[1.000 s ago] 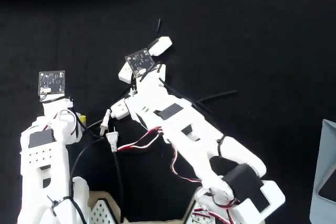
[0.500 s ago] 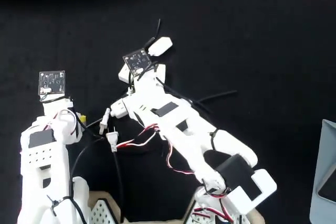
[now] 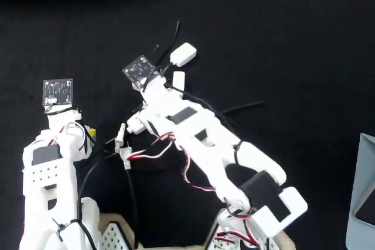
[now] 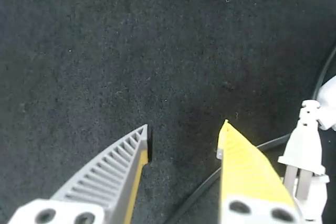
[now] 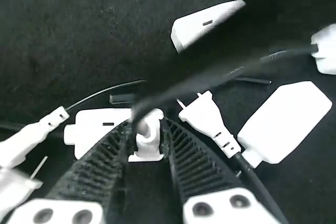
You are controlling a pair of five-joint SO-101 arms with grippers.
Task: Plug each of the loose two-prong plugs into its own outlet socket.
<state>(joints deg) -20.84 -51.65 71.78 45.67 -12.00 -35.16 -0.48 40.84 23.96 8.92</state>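
Observation:
My right gripper (image 5: 147, 129) is shut on a white two-prong plug (image 5: 146, 136) whose black cord runs up across the right wrist view. A white outlet socket (image 5: 100, 125) lies just beside it. Another loose plug (image 5: 206, 116) lies against a larger white socket (image 5: 281, 115), and a third socket (image 5: 207, 22) sits farther off. In the high view the right arm (image 3: 193, 130) stretches to the table's middle, near two sockets (image 3: 183, 54) (image 3: 177, 80). My left gripper (image 4: 186, 125) stands open over bare black cloth, with a white plug (image 4: 306, 142) beside its yellow finger (image 4: 247, 171).
Two white plugs (image 3: 120, 134) (image 3: 125, 156) on black cords lie between the arms in the high view. Thin black cables (image 3: 240, 108) trail over the black cloth. A grey box (image 3: 363, 191) stands at the right edge. The far edge of the table is bare cloth.
The right arm's wrist has swung to the left with the plug in its gripper, and the upper white socket has shifted slightly. The left arm has stayed still.

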